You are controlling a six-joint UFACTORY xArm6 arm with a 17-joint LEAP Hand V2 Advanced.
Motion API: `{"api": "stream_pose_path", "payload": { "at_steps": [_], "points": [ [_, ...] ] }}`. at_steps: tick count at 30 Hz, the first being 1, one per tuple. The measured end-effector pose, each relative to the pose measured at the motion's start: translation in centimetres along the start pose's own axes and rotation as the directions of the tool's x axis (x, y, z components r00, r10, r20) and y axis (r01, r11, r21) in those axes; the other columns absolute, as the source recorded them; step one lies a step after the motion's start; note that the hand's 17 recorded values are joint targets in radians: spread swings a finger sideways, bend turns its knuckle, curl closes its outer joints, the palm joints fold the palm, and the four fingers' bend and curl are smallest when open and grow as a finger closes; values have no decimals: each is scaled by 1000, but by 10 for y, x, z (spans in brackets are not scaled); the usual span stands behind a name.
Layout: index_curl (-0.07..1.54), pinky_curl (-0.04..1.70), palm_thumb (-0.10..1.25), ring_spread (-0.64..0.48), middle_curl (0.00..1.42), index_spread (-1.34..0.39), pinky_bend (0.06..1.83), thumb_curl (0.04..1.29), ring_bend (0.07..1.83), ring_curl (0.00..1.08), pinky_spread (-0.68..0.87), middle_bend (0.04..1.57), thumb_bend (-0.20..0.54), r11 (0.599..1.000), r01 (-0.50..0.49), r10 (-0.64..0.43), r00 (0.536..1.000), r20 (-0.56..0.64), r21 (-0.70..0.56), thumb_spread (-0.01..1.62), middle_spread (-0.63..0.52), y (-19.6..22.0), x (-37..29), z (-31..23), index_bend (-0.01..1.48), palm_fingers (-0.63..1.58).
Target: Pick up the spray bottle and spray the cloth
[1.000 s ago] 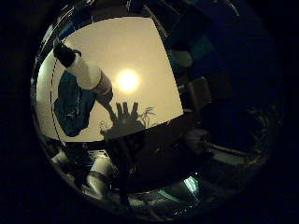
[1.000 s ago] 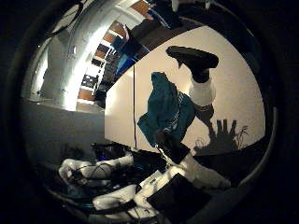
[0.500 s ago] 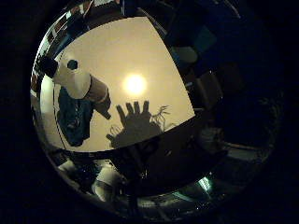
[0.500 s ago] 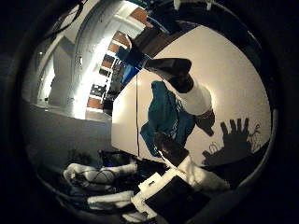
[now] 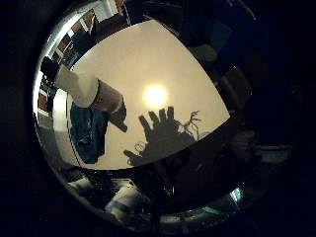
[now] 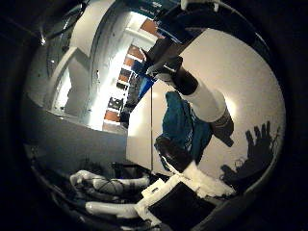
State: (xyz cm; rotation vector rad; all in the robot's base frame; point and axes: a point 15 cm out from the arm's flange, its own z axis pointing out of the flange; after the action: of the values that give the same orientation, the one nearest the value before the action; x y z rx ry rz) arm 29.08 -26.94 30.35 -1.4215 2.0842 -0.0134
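Little-finger-side palm view: the hand is above a pale table (image 5: 163, 54), looking down on it. No part of the hand itself can be picked out with confidence here, but its shadow (image 5: 160, 133) falls on the table with the fingers spread and straight, so the fingers appear open and hold nothing. A round bright glare spot (image 5: 155, 95) sits on the table just beside the shadow's fingertips. The spray bottle (image 5: 86, 91) stands on the table near one edge, with a white body, a dark band near its base and a black spray head. The teal cloth (image 5: 89, 128) lies crumpled on the table right beside the bottle's base; whether they touch cannot be told. No writing is legible on the bottle. Beyond the table edge the room is dark and hard to make out.

Thumb-side palm view: a white part of the hand (image 6: 202, 180) with a black-tipped finger (image 6: 171, 151) reaches in from the edge, in front of the cloth. The finger is straight and clear of the bottle. The bottle's black spray head points toward the table edge, and part of the cloth is hidden behind the bottle. The shadow of the spread fingers shows again on the table. White robot arm segments (image 6: 113, 197) lie past the table edge. Bright shelving in the background is too distant to read.
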Motion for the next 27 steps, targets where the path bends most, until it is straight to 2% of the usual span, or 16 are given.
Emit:
{"api": "stream_pose_path", "payload": {
  "at_steps": [17, 27],
  "points": [
    [280, 72, 558, 179, 350, -235, 630, 310, 320, 264, 357, 282, -24, 996, -42, 35, 996, 87, 80, 1056, 80, -6, 10, 3, 160, 157],
    [281, 63, 545, 177, 351, -231, 636, 307, 325, 259, 355, 290, -24, 996, -54, 45, 992, 117, 76, 1059, 80, -3, 18, 12, 158, 160]
  ]
}}
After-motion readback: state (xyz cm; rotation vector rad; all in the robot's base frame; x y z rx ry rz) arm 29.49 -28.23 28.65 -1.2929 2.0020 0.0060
